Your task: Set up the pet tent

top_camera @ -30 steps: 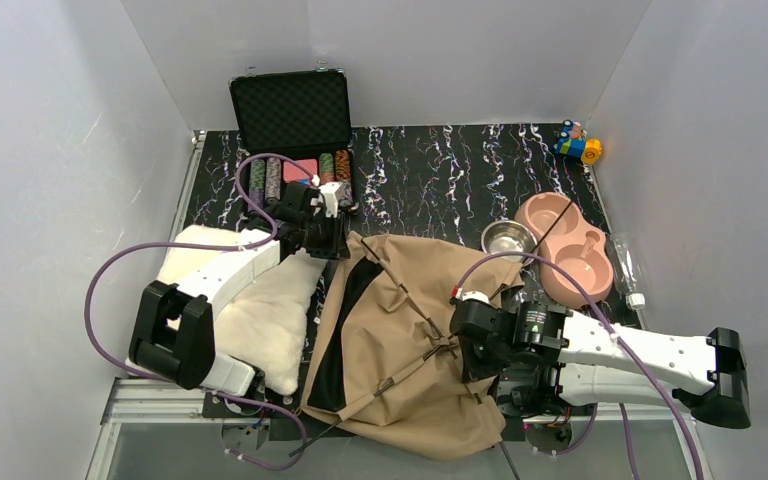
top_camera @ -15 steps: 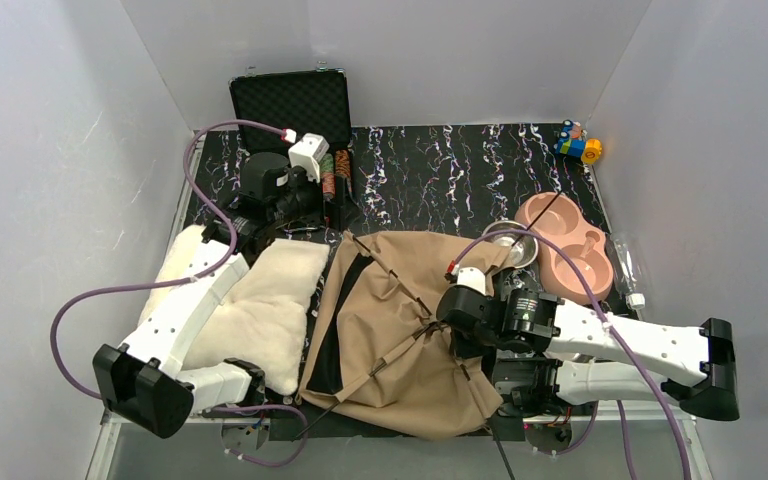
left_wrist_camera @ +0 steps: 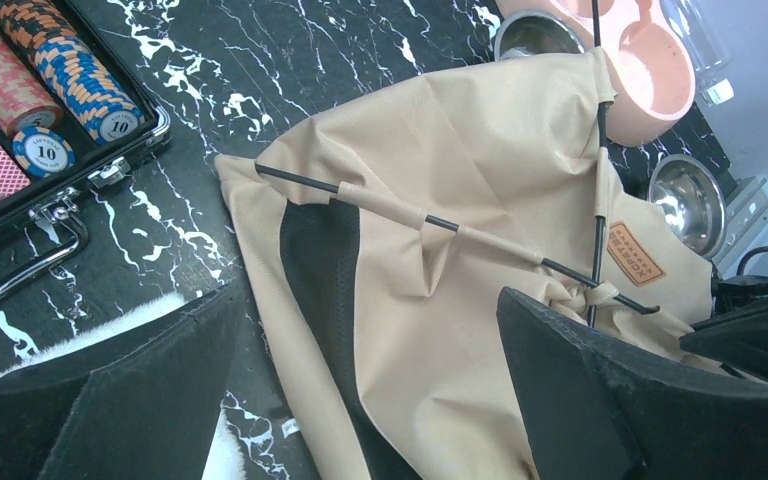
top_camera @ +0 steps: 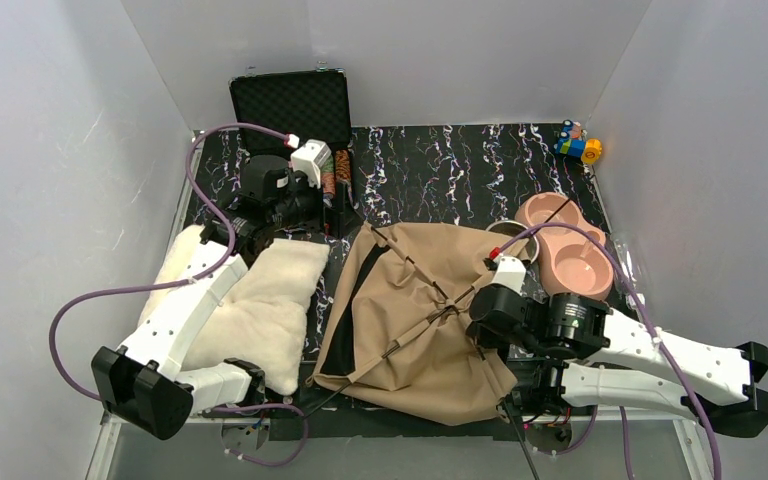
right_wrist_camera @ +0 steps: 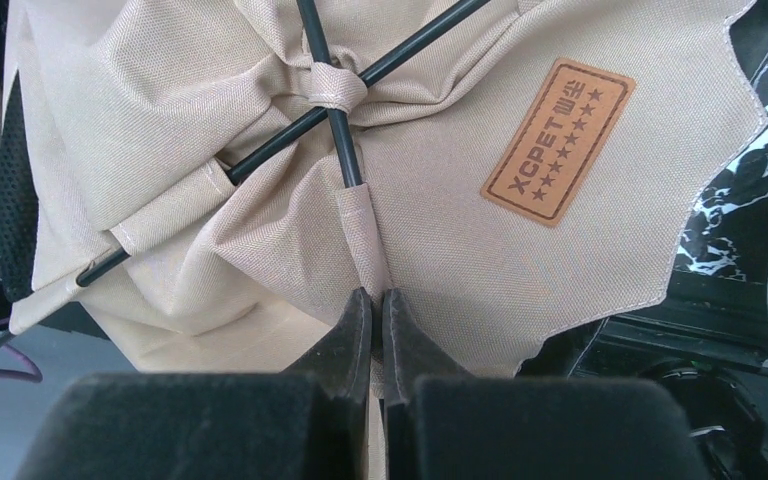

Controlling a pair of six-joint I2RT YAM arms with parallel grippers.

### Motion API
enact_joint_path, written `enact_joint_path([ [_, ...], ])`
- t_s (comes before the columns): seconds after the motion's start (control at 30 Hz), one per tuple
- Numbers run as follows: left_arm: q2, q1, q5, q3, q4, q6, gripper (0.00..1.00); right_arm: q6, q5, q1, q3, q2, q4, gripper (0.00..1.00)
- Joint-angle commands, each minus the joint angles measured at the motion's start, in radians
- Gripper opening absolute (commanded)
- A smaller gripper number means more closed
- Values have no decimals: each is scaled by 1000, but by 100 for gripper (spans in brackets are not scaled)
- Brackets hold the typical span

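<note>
The pet tent point(top_camera: 415, 310) lies collapsed in the middle of the table, tan canvas with thin black poles crossing at a knot point(right_wrist_camera: 332, 93). Its brown label patch point(right_wrist_camera: 557, 142) faces up. My right gripper point(right_wrist_camera: 370, 300) is shut on the fabric pole sleeve just below the knot, and in the top view this gripper point(top_camera: 477, 322) sits at the tent's right side. My left gripper point(left_wrist_camera: 360, 400) is open above the tent's far left corner point(left_wrist_camera: 250, 170), holding nothing. From above, the left gripper point(top_camera: 338, 205) hangs beside the chip case.
A fluffy cream cushion point(top_camera: 260, 300) lies left of the tent. An open black case of poker chips point(top_camera: 295, 115) stands at the back left. A pink double bowl point(top_camera: 565, 250), a steel bowl point(left_wrist_camera: 685, 195) and a clear bottle point(top_camera: 628, 270) sit right. A small toy point(top_camera: 578, 145) is back right.
My left gripper opened, let go of the tent's far corner and pulled back toward the chip case. My right gripper, still shut on the tent, shifted toward the back and dragged the canvas with it.
</note>
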Motion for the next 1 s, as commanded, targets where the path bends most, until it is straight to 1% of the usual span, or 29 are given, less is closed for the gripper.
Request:
enact_joint_path([
  [0.0,-35,2,25,70,-46,10,98,54,130,-10,31,-43,-34,1],
  [0.13,-38,2,27,108,-72,18,98,33,167,-10,42,-49,-23,1],
  [0.33,-41,2,-9,217,-153,49,98,25,265,-16,113,-38,-106,1],
  [0.5,-39,2,-92,294,-231,74,98,20,299,-19,130,-71,-123,1],
  [0.63,-70,2,-42,256,-201,43,98,-45,325,-21,111,-78,12,1],
  [0.8,-80,2,0,183,-173,20,98,-164,369,-20,90,-9,230,1],
  [0.83,-82,1,17,163,-163,16,98,-173,369,-21,81,7,291,1],
  [0.97,-88,-10,86,72,-119,4,98,-153,364,-21,44,93,386,1],
])
